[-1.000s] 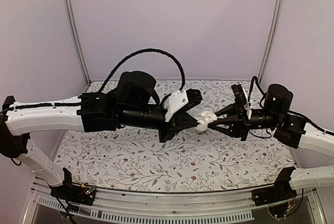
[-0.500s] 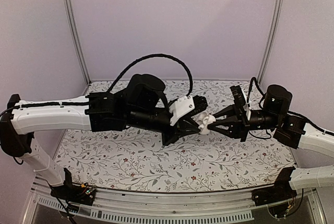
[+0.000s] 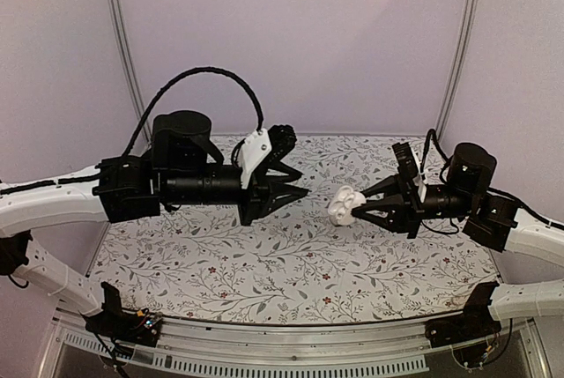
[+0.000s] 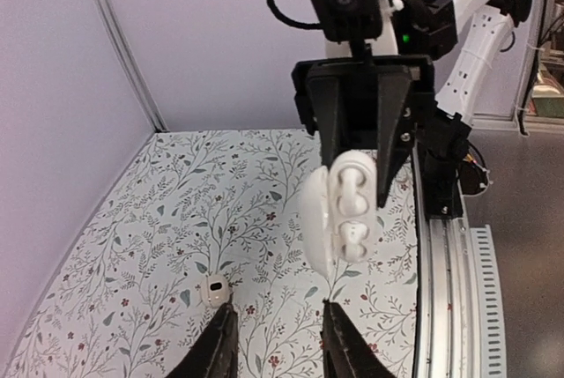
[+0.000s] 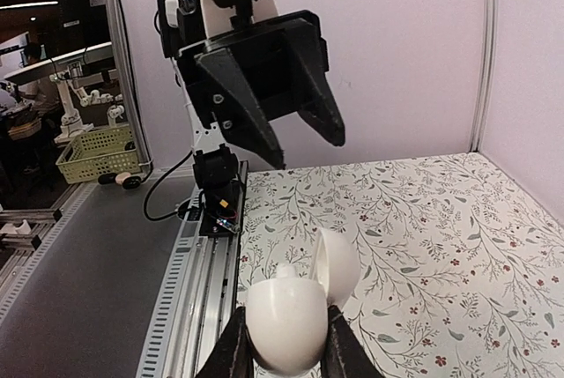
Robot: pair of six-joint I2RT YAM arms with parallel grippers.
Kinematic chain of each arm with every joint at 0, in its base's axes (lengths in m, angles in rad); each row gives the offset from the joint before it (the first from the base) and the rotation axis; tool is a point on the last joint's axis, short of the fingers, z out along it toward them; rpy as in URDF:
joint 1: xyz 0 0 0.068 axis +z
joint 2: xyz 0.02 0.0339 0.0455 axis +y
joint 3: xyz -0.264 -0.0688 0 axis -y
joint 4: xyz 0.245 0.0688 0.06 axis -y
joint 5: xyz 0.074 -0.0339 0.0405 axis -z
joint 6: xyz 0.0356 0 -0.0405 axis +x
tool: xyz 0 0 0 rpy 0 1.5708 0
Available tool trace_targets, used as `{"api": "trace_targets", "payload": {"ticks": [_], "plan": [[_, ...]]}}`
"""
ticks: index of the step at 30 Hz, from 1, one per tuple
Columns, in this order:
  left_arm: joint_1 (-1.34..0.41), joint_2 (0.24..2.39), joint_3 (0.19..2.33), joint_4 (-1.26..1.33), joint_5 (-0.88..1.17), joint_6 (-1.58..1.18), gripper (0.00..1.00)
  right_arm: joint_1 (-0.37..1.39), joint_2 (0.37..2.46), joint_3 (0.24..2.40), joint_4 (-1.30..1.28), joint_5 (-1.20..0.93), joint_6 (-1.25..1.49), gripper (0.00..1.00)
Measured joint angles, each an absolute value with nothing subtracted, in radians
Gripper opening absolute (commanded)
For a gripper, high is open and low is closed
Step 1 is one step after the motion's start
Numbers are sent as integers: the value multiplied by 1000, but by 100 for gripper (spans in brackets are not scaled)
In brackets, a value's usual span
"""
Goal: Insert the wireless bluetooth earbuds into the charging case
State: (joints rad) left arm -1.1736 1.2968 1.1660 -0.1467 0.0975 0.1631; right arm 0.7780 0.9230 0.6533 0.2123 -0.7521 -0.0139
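Evidently the open charging case (image 4: 317,219) holds both earbuds (image 4: 352,189).

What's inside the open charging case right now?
The left wrist view shows the charging case with its lid open and two white earbuds in it, one above the other. They cover the sockets, so how deep each sits cannot be told.

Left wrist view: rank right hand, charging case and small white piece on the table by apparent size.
1. right hand
2. charging case
3. small white piece (farther off, so true size unsure)
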Motion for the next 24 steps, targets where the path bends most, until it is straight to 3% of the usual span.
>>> {"api": "trace_targets", "payload": {"ticks": [11,24], "plan": [[-1147,1466,1237,-110,56,147,27,778,955,653,257,-826,30,0],[-1206,1439,1239,-93,155,194,24,779,960,653,255,-780,43,0]]}}
